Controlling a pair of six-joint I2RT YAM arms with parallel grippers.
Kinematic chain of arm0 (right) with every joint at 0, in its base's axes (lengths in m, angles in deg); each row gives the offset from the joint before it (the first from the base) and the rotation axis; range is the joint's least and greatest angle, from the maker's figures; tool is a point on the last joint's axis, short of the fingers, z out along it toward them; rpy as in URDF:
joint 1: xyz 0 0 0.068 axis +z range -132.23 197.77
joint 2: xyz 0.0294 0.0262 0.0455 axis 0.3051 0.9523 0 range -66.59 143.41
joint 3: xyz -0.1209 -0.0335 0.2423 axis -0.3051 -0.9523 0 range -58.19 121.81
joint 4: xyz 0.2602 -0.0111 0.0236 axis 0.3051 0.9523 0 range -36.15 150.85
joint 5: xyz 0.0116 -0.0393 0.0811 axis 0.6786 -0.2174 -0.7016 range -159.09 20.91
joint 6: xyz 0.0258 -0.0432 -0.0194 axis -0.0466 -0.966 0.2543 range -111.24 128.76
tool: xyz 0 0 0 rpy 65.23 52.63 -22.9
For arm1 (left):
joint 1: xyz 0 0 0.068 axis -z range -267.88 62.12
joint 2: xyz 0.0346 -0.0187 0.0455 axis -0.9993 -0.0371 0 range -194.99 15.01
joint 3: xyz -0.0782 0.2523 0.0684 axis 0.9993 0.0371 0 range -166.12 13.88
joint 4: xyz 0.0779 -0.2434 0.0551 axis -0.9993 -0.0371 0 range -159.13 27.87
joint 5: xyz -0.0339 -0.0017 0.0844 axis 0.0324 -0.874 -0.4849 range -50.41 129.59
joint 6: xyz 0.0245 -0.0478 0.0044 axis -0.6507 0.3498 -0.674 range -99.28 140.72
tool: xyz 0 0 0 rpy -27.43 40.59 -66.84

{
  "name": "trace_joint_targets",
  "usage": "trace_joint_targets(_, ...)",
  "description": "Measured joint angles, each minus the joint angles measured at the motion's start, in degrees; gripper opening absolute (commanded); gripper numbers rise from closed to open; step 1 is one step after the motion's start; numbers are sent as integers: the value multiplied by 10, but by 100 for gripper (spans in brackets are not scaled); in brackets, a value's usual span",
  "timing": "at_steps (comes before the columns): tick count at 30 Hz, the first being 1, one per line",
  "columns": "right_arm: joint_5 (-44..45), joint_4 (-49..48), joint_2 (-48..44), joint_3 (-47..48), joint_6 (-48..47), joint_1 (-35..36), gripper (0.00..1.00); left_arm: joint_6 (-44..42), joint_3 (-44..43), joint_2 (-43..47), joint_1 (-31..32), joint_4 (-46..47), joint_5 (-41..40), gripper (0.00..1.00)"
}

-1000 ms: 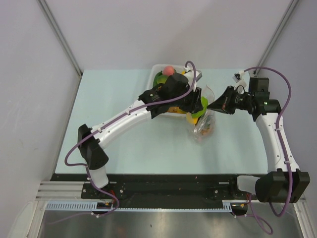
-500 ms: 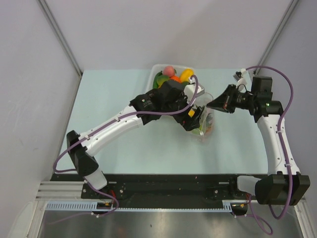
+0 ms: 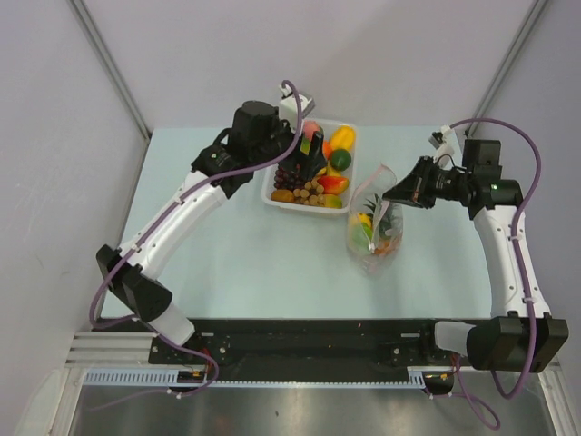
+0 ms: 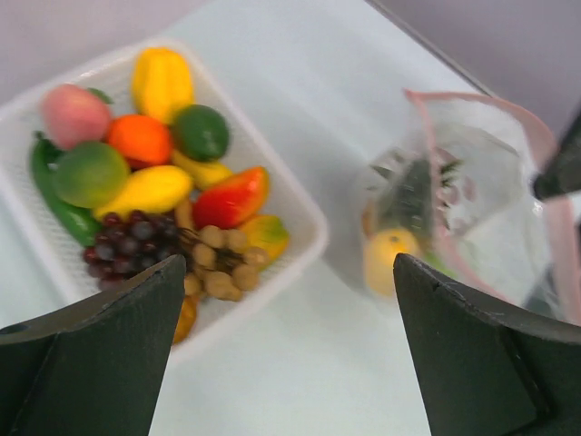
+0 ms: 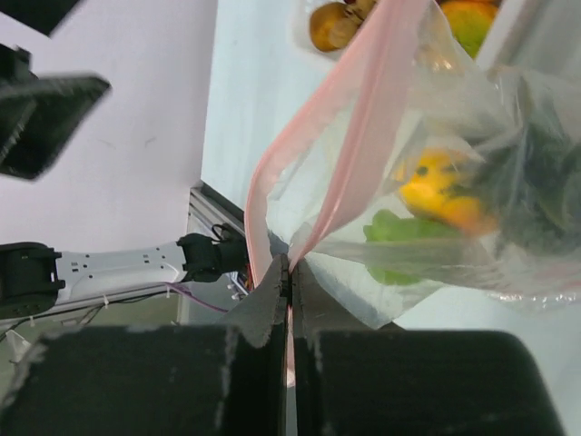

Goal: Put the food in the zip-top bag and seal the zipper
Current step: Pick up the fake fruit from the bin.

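- Since half a second ago, the left arm has pulled away from the bag's mouth and now hangs over the white tray [image 3: 270, 198] at the far middle of the table [image 3: 227, 263].
- The left gripper [image 4: 289, 272] has its fingers spread wide, with nothing between them.
- The right gripper [image 5: 289, 272] has stayed where it was. Its fingers are pressed together on the pink-red zipper [image 5: 354, 118], pinching one end of the strip.
- The zip-top bag [image 3: 377, 227] sits on the table to the right of the tray and apart from it. It is held up at its far right corner, and its mouth gapes open.
- A yellow piece [image 4: 386, 259], a green piece [image 5: 390, 227] and something with dark green leaves [image 4: 413, 191] lie inside the bag.
- Most of the food is in the tray: dark grapes [image 4: 127, 245] touching a brown bunch [image 4: 218, 259], a red-yellow piece [image 4: 231, 195], a yellow mango [image 4: 150, 191], and orange, green and pink pieces behind them.
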Motion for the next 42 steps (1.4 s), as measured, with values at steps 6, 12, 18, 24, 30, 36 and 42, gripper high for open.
trace_joint_targets(6, 16, 40, 32, -5, -35, -10, 0, -84, -12, -74, -53, 46, -14, 100)
trace_joint_targets(12, 17, 45, 31, -6, -40, -12, 0, -180, -75, -212, -92, 74, -29, 99)
trace_joint_targets(18, 17, 47, 31, -6, -41, -12, 0, -248, -110, -306, -115, 109, -50, 100)
trace_joint_targets(24, 17, 47, 31, -6, -41, -11, 0, -266, -138, -365, -120, 143, -68, 100)
trace_joint_targets(30, 17, 53, 31, -6, -47, -11, 0, -263, -140, -398, -127, 184, -64, 94)
trace_joint_targets(36, 19, 56, 31, -6, -50, -11, 0, -251, -165, -433, -131, 190, -58, 84)
trace_joint_targets(42, 19, 57, 31, -6, -50, -11, 0, -244, -169, -435, -134, 183, -50, 63)
